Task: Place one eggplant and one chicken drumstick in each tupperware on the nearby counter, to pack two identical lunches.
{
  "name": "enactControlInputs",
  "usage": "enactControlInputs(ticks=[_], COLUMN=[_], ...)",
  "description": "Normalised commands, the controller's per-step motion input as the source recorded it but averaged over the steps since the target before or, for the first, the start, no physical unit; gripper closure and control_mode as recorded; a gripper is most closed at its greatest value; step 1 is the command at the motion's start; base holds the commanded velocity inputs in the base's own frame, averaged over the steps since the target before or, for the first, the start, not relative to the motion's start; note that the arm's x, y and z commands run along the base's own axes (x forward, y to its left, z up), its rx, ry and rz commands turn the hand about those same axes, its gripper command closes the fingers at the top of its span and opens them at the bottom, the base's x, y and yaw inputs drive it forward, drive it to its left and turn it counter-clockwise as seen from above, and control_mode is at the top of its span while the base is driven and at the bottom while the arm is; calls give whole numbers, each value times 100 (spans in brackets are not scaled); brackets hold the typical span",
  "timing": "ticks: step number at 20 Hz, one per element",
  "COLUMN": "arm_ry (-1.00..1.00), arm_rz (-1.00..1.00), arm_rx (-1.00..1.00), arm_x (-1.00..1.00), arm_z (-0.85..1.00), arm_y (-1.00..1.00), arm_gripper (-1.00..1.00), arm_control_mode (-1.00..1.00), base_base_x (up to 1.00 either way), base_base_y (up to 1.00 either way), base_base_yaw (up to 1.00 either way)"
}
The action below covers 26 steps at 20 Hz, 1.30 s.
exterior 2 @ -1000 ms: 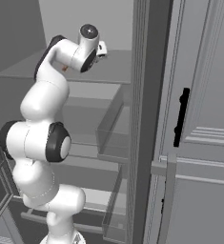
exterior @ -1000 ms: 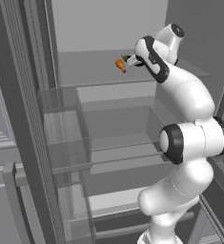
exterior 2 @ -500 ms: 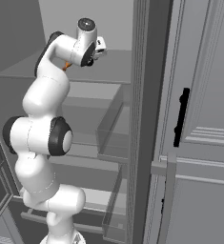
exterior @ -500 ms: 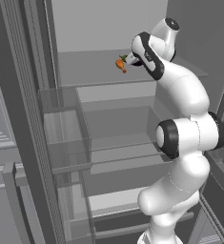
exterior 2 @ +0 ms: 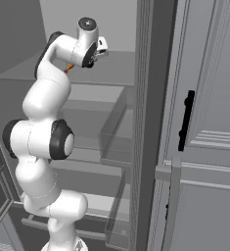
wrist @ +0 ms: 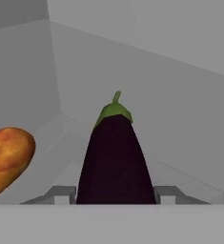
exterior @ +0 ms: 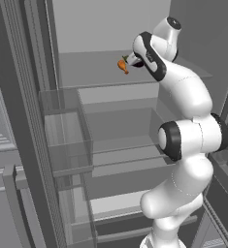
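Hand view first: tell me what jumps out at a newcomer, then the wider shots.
A dark purple eggplant with a green cap stands between the gripper fingertips, with a golden chicken drumstick beside it at the left edge. In the left base view, the white arm reaches up to a high shelf of an open grey fridge, where the orange drumstick shows by the hand.
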Motion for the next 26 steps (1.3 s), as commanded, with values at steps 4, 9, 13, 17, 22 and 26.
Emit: enactControlInputs(ticks=[4, 9, 13, 17, 22, 26], arm_ry=[0, -13, -19, 0, 18, 19], arm_rz=[0, -1, -15, -23, -19, -16], arm_rx=[0, 0, 0, 1, 4, 5], arm_x=[0, -61, -100, -100, -100, -100], arm_z=[-1, -2, 0, 0, 1, 1], arm_y=[1, 0, -8, -26, -14, -5], arm_gripper=[100, 100, 100, 100, 100, 100], arm_control_mode=[-100, -100, -100, -100, -100, -100], base_base_x=[0, 0, 0, 0, 0, 0], base_base_y=[0, 0, 0, 0, 0, 0], base_base_yaw=[0, 0, 0, 0, 0, 0])
